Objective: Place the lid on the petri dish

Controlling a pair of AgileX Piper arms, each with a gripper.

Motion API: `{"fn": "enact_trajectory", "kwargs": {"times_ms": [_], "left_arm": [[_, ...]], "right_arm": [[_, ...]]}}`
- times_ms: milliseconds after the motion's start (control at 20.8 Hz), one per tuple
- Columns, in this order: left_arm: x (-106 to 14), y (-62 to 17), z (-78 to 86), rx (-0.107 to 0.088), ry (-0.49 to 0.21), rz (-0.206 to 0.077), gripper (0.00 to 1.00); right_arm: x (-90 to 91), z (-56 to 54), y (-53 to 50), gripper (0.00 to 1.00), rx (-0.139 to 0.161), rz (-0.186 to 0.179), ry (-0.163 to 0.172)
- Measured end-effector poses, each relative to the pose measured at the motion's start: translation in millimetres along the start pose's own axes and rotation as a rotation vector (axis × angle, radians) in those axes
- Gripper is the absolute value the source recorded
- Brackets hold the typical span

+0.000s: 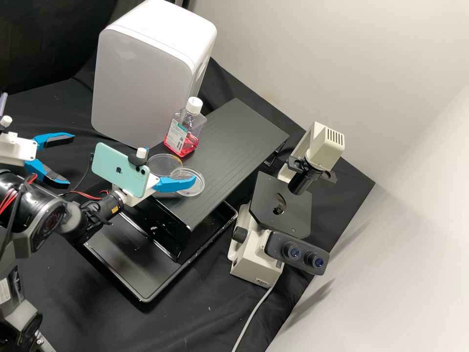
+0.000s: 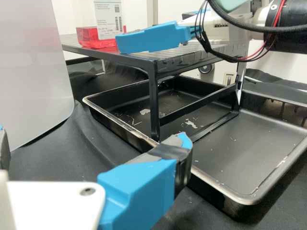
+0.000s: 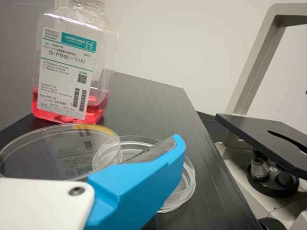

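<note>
While the clear round lid (image 3: pixel 57 148) lies beside the right claw (image 1: pixel 183 180), the shallow clear dish (image 3: pixel 139 143) beneath is uncovered. Grip cannot be told.

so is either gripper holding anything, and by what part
The left gripper is open and holds nothing. The right gripper is by the lid, over the petri dish; whether it grips the lid's rim cannot be told.

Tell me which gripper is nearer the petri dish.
Right. The right gripper hangs at the petri dish on the shelf; the left gripper is far off, beside the tray.
</note>
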Motion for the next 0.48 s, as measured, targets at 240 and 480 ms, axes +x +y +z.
{"fn": "enact_trajectory", "kwargs": {"times_ms": [240, 480], "left_arm": [[0.0, 0.0, 0.0, 0.000, 0.000, 0.000, 1.00], [2.0, 1.9, 0.4, 0.000, -0.002, 0.009, 1.00]], "right_arm": [[-0.9, -5.0, -3.2, 1.00, -0.002, -0.014, 0.022], [-1.1, -8.6, -11.3, 1.00, -0.010, -0.044, 0.038]]}}
